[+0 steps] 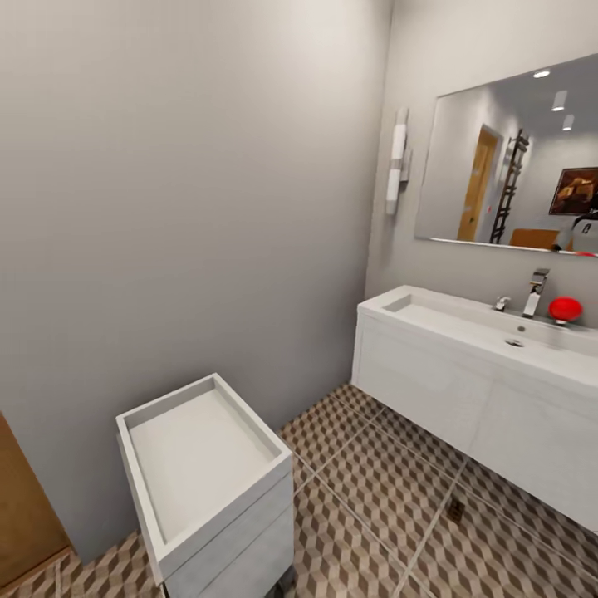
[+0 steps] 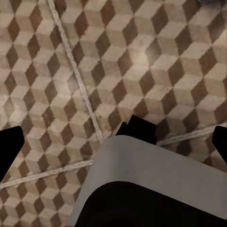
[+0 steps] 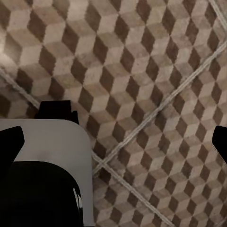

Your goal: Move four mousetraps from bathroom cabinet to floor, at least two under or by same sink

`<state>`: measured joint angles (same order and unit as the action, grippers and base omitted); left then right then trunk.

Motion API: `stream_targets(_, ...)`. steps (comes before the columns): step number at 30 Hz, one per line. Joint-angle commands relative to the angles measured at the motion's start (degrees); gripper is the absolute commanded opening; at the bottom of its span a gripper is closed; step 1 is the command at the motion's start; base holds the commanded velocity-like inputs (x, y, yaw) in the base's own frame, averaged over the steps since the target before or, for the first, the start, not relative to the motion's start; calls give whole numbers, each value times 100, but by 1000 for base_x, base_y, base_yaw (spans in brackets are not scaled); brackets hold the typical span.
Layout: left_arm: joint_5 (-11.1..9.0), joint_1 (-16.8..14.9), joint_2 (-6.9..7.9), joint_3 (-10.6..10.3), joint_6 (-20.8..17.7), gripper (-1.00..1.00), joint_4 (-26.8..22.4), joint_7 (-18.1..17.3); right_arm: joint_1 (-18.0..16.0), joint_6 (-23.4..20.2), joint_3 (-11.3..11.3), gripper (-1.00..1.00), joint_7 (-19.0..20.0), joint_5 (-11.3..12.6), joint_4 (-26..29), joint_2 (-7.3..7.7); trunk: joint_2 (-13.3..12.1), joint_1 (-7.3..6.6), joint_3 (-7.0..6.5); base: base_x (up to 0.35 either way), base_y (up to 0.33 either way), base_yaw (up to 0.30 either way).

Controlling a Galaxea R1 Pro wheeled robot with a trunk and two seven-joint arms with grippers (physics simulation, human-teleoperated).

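One small dark-brown mousetrap (image 1: 454,509) lies flat on the cube-patterned bathroom floor (image 1: 374,498), just in front of the wall-hung white vanity. On the vanity sits the white bathroom sink (image 1: 465,324) with a chrome faucet (image 1: 536,292). An orange-brown wooden edge at the far left looks like a door (image 1: 21,507). In the left wrist view my left gripper (image 2: 115,146) is open over the floor tiles, black fingertips (image 2: 9,149) wide apart and nothing between them. My right gripper (image 3: 115,143) is open and empty as well, over tiles.
A small white drawer unit (image 1: 208,473) with a tray-like top stands against the grey wall, close in front of me. A red round object (image 1: 565,309) rests by the faucet. A mirror (image 1: 507,158) hangs above the sink. Part of my grey and black body (image 2: 156,184) shows in both wrist views.
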<state>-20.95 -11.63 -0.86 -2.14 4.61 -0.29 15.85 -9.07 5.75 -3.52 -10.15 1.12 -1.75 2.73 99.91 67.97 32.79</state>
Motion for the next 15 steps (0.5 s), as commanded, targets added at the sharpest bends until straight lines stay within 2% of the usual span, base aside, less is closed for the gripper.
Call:
stream_targets(1,-41,-3,-2,-23,21,100,4,14,-7,32,-35,100,-13,11,-19,0,-39,-23,-13,0,0,271)
stream_targets(15,-41,2,2,-23,22,100,3,14,-7,32,-34,100,-13,11,-19,0,-600,-331,-264,0,0,271)
